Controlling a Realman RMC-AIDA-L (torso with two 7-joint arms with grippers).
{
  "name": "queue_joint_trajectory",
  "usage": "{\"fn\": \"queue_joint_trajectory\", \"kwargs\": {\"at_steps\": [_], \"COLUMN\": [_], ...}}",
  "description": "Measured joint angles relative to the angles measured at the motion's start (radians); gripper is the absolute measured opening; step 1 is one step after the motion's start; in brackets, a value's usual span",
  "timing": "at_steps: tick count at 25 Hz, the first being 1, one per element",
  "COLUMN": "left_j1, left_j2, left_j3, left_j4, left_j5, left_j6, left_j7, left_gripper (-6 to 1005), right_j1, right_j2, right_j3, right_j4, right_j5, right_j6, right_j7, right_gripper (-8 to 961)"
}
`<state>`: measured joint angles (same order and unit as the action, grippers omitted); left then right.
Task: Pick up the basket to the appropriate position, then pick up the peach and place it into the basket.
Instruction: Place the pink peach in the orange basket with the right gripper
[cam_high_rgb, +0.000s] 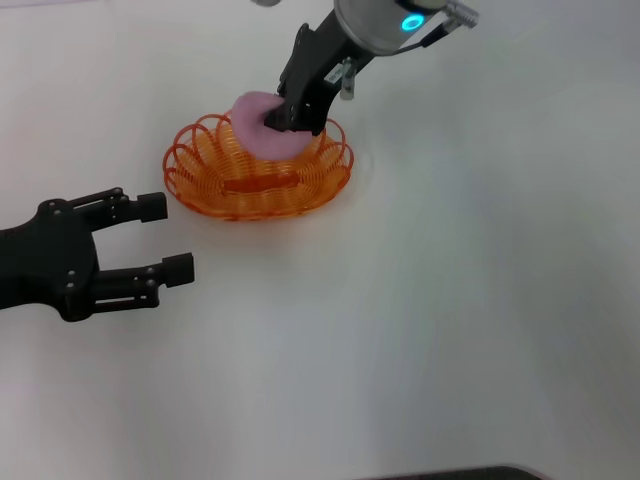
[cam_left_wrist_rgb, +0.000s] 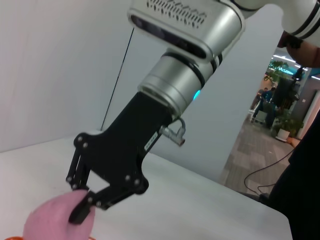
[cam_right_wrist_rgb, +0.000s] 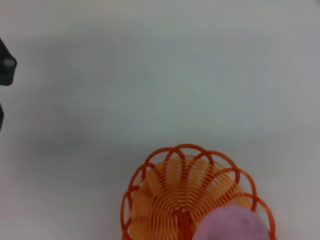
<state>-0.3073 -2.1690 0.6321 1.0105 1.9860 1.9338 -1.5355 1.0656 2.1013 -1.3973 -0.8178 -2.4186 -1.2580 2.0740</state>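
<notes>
The orange basket (cam_high_rgb: 200, 175) sits on the white table ahead of me, left of centre. My right gripper (cam_high_rgb: 287, 118) reaches down from the far side and is shut on the pale-pink peach (cam_high_rgb: 254, 124), holding it over the basket's far half, at about rim height. The left wrist view shows that gripper (cam_left_wrist_rgb: 76, 197) with a finger (cam_left_wrist_rgb: 80, 212) pressed on the peach (cam_left_wrist_rgb: 52, 222). The right wrist view shows the basket (cam_right_wrist_rgb: 165, 195) with the peach (cam_right_wrist_rgb: 231, 225) over its edge. My left gripper (cam_high_rgb: 168, 238) is open and empty, just to the near left of the basket, apart from it.
The white table (cam_high_rgb: 450, 300) stretches to the right and front of the basket. A dark edge (cam_high_rgb: 450, 474) shows at the table's front. The left gripper's fingertips (cam_right_wrist_rgb: 6, 67) appear at the side of the right wrist view.
</notes>
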Motion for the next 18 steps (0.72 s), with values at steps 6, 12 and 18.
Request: {"fn": "queue_joint_trajectory", "kwargs": {"at_steps": [6, 12, 18], "left_j1": [-0.004, -0.004, -0.003], "left_j2": [0.0, -0.002, -0.002], "left_j3": [0.012, 0.011, 0.009], "left_j4": [-0.003, -0.004, -0.004], "left_j5": [0.0, -0.001, -0.003], "left_j6": [-0.002, -0.003, -0.003], "left_j7": [0.0, 0.0, 0.0], "left_gripper": [861, 861, 861], "right_j1": [0.009, 0.002, -0.003], "right_j2": [0.003, 0.003, 0.001], "right_j3": [-0.046, -0.077, -0.078], "right_j4": [0.026, 0.026, 0.026], "right_j5": [0.014, 0.037, 0.052], "right_j6": [0.036, 0.059, 0.06], "right_j7": [0.004, 0.003, 0.0], "right_gripper": [92, 183, 428]}}
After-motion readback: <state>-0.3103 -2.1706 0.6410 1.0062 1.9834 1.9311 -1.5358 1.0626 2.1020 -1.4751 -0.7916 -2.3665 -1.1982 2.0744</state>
